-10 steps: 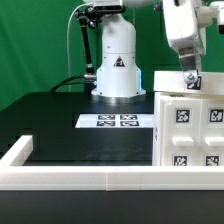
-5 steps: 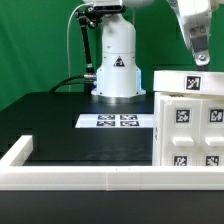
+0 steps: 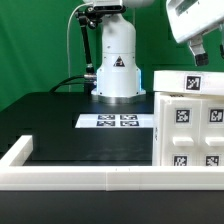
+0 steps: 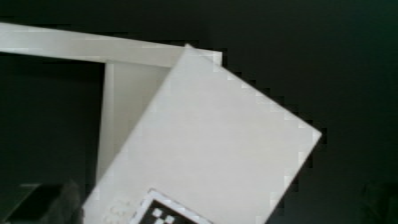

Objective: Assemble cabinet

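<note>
The claw (image 3: 204, 58) hangs high at the exterior view's right, jaws spread wide and holding nothing, clear above the cabinet (image 3: 190, 125). The cabinet stands on the black tabletop (image 3: 60, 125) at that same right side, tagged faces toward the camera, with a tagged top panel (image 3: 188, 82) lying across it, seemingly seated. The wrist view shows that white panel (image 4: 214, 140) slanting across the frame, one tag corner showing. The step in hand looks like pulling clear after setting the panel. Do it well by rising straight up, so neither fingertip catches the panel's edge. The marker board (image 3: 117, 121) lies well apart.
</note>
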